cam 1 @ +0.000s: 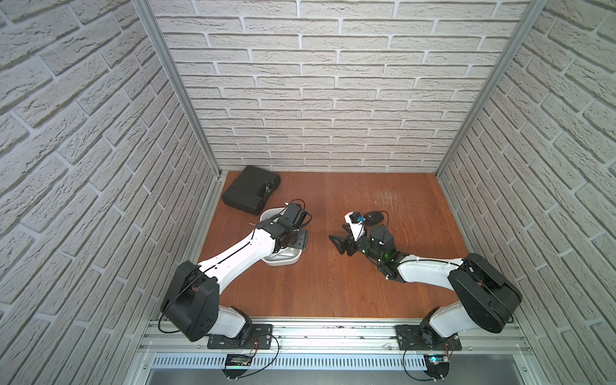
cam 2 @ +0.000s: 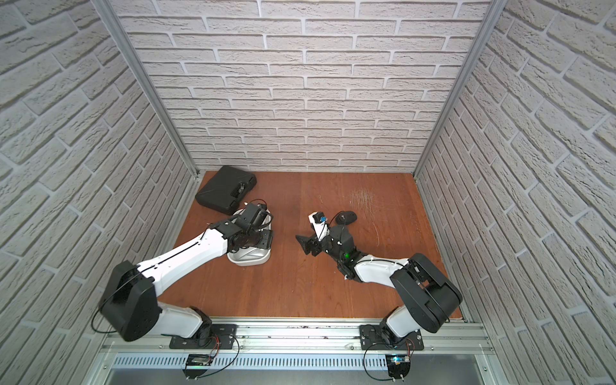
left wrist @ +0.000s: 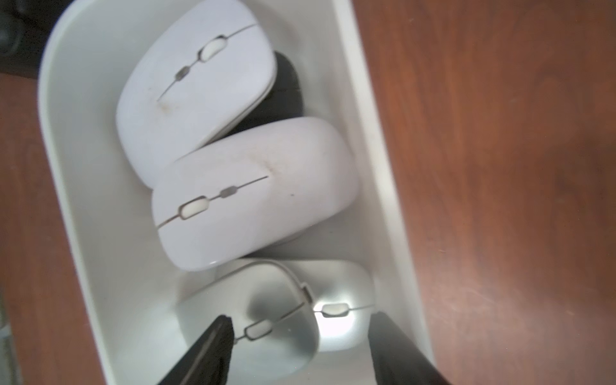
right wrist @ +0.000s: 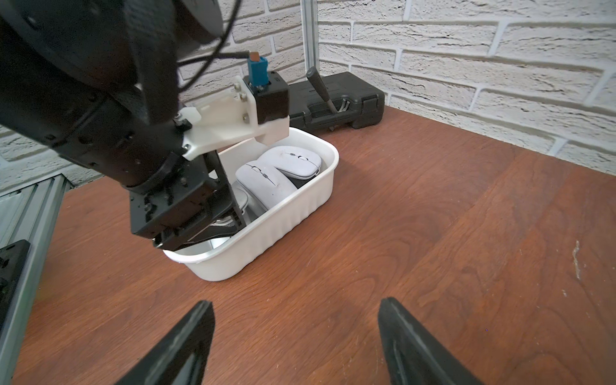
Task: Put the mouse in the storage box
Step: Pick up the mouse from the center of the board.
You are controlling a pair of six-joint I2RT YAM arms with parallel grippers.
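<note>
The white storage box stands left of centre on the table. In the left wrist view it holds two white mice lying over a black one. A silver-white mouse lies at one end of the box. My left gripper hovers open just over that mouse, one finger on each side of it. My right gripper is open and empty above bare table in the middle. A black mouse lies on the table beyond my right wrist.
A flat black case with a latch lies in the back left corner, just behind the box. Brick-pattern walls close in the back and both sides. A metal rail runs along the front edge.
</note>
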